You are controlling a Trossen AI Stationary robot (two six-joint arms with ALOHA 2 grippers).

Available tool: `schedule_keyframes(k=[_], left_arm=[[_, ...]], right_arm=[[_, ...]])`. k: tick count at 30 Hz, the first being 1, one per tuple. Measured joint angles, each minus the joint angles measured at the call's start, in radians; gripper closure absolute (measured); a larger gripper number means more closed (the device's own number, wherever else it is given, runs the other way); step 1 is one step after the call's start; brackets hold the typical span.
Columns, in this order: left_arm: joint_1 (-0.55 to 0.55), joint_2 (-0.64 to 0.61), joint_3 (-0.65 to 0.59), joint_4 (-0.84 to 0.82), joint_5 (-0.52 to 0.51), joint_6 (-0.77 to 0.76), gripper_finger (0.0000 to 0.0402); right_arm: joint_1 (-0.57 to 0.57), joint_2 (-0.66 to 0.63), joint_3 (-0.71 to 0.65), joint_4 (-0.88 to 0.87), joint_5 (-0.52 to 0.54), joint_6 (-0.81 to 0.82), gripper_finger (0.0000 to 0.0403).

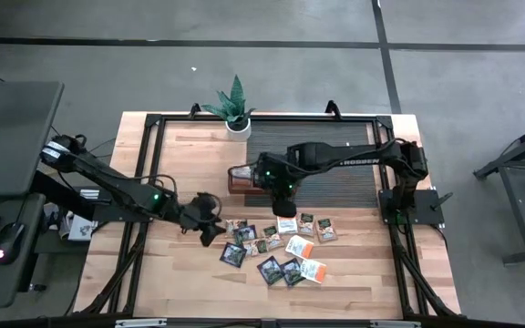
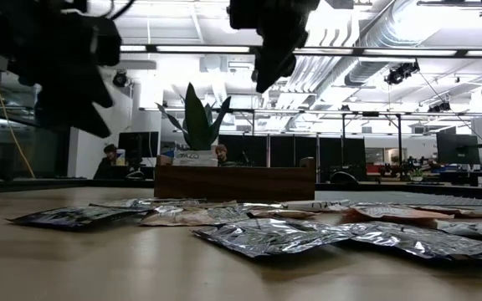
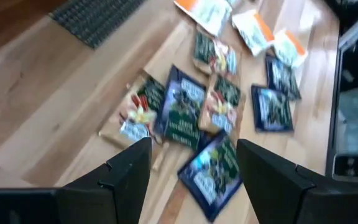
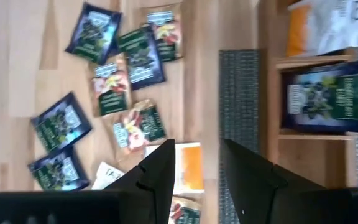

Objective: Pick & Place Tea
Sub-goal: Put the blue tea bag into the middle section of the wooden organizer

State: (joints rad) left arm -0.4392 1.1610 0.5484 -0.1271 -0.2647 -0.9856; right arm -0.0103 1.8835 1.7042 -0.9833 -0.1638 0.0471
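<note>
Several flat tea sachets (image 1: 281, 246), dark green-blue ones and white-and-orange ones, lie scattered on the wooden table near its near edge. They also show in the left wrist view (image 3: 197, 118) and the right wrist view (image 4: 117, 93). My left gripper (image 1: 210, 219) hovers open just left of the pile, with its fingers (image 3: 129, 177) above the nearest sachets. My right gripper (image 1: 276, 189) hangs open and empty between the pile and the brown wooden tray (image 1: 238, 179). One tray compartment holds a dark sachet (image 4: 322, 99), and the compartment beside it holds a white-and-orange one (image 4: 334, 25).
A potted plant (image 1: 233, 109) stands at the far edge behind the tray (image 2: 237, 181). A dark ribbed mat (image 1: 335, 173) covers the far right part of the table. Bare wood lies left of the pile and along the near edge. People sit in the room beyond.
</note>
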Motion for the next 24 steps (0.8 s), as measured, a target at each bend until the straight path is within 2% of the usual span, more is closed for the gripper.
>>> schedule_keyframes(k=[9,11,18,21,24], left_arm=[[-0.149,0.059,-0.001,-0.007,0.0,-0.097,0.017],[-0.181,0.08,0.0,0.009,0.0,-0.127,0.017],[-0.216,0.21,0.001,0.115,-0.032,-0.268,0.017],[-0.216,0.252,0.001,0.155,-0.044,-0.345,0.017],[-0.216,0.295,0.027,0.163,-0.04,-0.354,0.017]], right_arm=[[0.106,0.002,-0.003,0.017,0.034,0.137,0.0274],[0.14,0.0,-0.034,0.07,0.056,0.169,0.0274],[0.26,-0.04,-0.254,0.381,0.066,0.422,0.0274],[0.323,-0.057,-0.339,0.574,0.116,0.566,0.0274],[0.384,-0.063,-0.407,0.754,0.185,0.71,0.0274]])
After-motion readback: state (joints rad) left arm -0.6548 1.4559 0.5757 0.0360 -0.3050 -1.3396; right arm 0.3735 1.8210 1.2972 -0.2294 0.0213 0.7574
